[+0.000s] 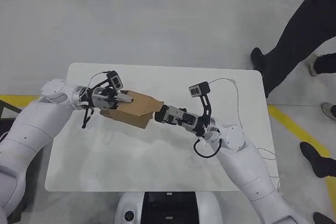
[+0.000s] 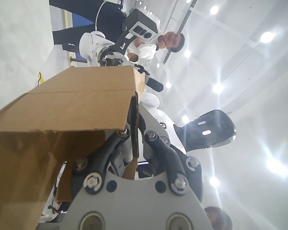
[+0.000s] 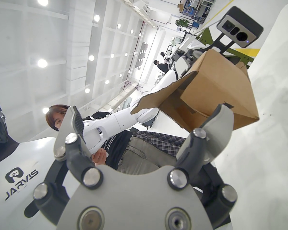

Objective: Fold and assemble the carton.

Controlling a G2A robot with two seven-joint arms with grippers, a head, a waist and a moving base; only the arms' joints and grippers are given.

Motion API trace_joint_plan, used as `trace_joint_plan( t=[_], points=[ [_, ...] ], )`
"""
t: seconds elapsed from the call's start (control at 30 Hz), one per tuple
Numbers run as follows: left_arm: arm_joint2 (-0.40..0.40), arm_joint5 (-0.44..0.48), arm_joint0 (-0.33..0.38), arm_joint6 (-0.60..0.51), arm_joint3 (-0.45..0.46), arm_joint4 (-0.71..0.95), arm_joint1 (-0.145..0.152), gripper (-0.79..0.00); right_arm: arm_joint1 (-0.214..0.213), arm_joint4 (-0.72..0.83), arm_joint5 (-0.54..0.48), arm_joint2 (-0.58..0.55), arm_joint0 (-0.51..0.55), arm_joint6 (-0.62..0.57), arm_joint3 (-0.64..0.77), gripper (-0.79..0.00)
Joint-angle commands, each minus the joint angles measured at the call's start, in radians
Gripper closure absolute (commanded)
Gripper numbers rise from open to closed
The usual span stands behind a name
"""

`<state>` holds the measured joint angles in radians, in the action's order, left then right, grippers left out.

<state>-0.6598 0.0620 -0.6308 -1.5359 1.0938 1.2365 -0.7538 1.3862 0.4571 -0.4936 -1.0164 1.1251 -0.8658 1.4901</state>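
Top view: a thin white cable (image 1: 236,84) trails over the far side of the white rounded table (image 1: 157,162), and the brown cardboard carton (image 1: 133,108) sits over the table between both grippers. The left wrist view shows the left gripper (image 2: 135,132) pinched on a carton wall edge. The right wrist view shows the right gripper (image 3: 146,120) spread wide, with one finger (image 3: 220,120) at the carton's near corner.

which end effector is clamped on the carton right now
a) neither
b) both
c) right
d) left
d: the left end effector is shut on a flap of the carton, while the right end effector has its jaws wide apart.
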Motion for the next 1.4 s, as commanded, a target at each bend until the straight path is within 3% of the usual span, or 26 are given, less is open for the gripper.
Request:
trace_joint_plan(
  t=[0.0,0.67,0.9,1.17,1.37],
  points=[
    [0.002,0.0,0.002,0.0,-0.002,0.0,-0.001,0.0,0.001,0.003,-0.002,0.007,-0.003,-0.001,-0.004,-0.785],
    [0.029,0.0,0.029,0.0,-0.05,-0.015,-0.027,0.0,0.001,-0.021,0.016,0.018,0.007,0.066,0.002,-0.785],
    [0.03,0.008,0.033,0.0,-0.067,-0.017,-0.03,0.0,-0.011,0.009,0.05,-0.033,0.043,0.078,0.041,-0.785],
    [0.032,0.028,0.038,0.0,-0.081,-0.033,-0.037,0.0,-0.011,0.081,0.094,-0.017,0.063,0.063,0.082,-0.785],
    [0.028,0.031,0.038,0.0,-0.079,-0.03,-0.039,0.0,-0.005,0.061,0.086,-0.002,0.06,0.125,0.074,-0.785]
  ],
)
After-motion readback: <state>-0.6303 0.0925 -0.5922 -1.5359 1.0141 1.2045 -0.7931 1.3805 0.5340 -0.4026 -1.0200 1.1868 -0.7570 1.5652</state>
